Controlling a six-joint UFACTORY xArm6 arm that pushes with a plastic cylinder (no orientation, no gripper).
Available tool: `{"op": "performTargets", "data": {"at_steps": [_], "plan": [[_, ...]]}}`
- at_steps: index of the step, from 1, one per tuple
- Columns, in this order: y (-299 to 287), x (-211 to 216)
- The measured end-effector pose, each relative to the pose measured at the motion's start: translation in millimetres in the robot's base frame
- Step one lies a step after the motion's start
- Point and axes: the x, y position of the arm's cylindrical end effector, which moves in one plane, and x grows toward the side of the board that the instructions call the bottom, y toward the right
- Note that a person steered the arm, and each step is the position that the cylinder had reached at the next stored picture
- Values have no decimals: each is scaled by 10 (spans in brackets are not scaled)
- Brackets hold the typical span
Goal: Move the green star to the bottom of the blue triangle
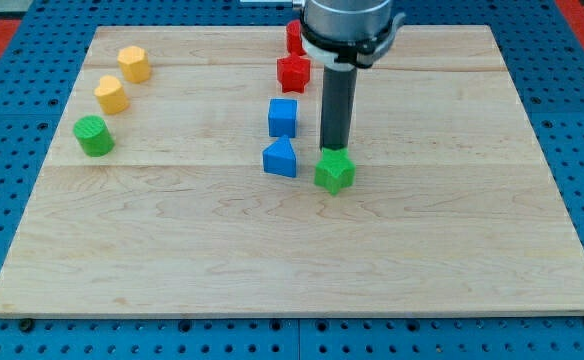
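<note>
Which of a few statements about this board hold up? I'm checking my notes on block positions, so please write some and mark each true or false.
1. The green star lies to the view's right of the blue triangle. True.
2. My tip is at the star's upper edge, on the side toward the view's top. True.
3. The blue cube sits toward the view's bottom from the blue triangle. False: it sits toward the view's top from it.
4. The green cylinder is next to the green star. False: it is far off at the view's left, below the two yellow blocks.
5. Red blocks lie toward the view's top from the blue cube. True.
</note>
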Motion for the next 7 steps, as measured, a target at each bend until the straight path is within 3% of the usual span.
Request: {"op": "performTargets", "data": {"at_steps": [3,4,5,6,7], "plan": [[540,828],[163,916],[79,775],[934,748],[881,553]]}}
